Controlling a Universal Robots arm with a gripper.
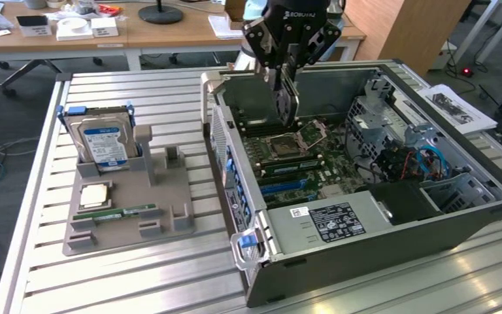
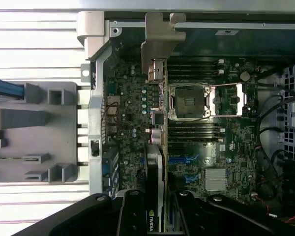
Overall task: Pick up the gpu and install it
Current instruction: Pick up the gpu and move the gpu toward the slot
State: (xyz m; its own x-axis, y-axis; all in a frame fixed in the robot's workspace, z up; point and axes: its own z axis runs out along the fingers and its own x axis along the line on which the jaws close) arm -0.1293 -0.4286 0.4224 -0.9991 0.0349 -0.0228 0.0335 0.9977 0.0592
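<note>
My gripper (image 1: 284, 70) hangs over the open computer case (image 1: 391, 229) and is shut on the gpu (image 1: 285, 101). The card hangs on edge, upright, above the motherboard (image 1: 308, 163) near the CPU socket (image 1: 287, 145). In the wrist view the gpu (image 2: 155, 162) appears edge-on between my black fingers (image 2: 132, 211), with its silver end bracket (image 2: 160, 42) reaching toward the case's rear wall. The card is apart from the board. The blue slots (image 2: 184, 160) lie just beside its line.
A grey parts holder (image 1: 129, 209) on the exterior view's left carries a hard drive (image 1: 102, 140), a CPU chip (image 1: 94, 194) and a memory stick (image 1: 116, 212). The slatted metal table (image 1: 146, 281) bears everything. The drive cage and cables (image 1: 408, 157) fill the case's far side.
</note>
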